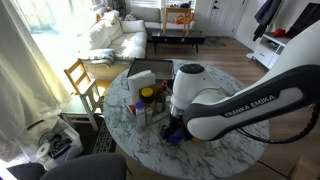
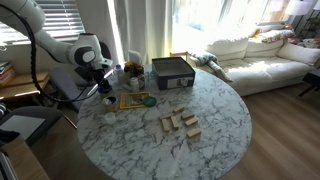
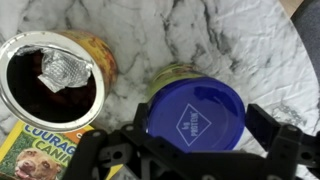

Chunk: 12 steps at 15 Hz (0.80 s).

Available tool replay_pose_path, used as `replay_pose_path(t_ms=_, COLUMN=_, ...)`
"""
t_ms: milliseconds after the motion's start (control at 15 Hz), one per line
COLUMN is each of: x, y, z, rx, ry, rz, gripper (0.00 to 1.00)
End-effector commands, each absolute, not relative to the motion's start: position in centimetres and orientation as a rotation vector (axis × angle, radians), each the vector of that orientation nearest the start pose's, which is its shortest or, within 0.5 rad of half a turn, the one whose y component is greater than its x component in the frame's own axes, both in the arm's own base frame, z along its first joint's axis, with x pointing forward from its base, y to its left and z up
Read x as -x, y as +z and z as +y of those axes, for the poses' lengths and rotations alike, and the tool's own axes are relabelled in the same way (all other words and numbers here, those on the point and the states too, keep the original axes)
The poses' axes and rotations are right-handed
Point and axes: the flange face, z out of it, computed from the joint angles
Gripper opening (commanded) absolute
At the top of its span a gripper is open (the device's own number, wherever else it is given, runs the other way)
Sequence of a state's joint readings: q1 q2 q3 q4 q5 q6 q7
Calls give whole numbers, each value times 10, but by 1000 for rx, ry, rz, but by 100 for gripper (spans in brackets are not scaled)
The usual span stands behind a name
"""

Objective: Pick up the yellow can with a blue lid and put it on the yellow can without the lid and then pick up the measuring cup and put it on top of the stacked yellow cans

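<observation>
In the wrist view the yellow can with a blue lid (image 3: 195, 115) stands upright on the marble table. My gripper (image 3: 200, 130) is open, with one finger on each side of the lid and a thin gap on the right. The yellow can without the lid (image 3: 52, 80) stands just to its left, dark inside, with a torn foil flap. In both exterior views the gripper (image 1: 172, 128) (image 2: 100, 86) hangs low over the blue lid (image 1: 176, 138) (image 2: 107, 101) near the table edge. I cannot pick out the measuring cup for certain.
A yellow-green book with a dog on its cover lies flat beside the cans. A small green round object (image 2: 150, 100), a dark blue box (image 2: 172, 70) and several wooden blocks (image 2: 180, 122) sit on the round marble table (image 2: 220, 130). A wooden chair (image 1: 85, 80) stands close by.
</observation>
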<state>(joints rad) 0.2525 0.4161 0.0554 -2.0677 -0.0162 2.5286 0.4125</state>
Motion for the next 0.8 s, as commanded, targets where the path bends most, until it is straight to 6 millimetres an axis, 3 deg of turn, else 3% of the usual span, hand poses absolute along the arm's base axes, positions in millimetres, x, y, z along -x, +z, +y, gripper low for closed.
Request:
replay_pose_path(t_ms=0, x=-566, y=225, z=178, rx=3109, ry=-35, rz=136, gripper=100)
replay_pose_path(t_ms=733, x=-565, y=223, z=171, rx=3123, ry=-34, rz=159, gripper=100)
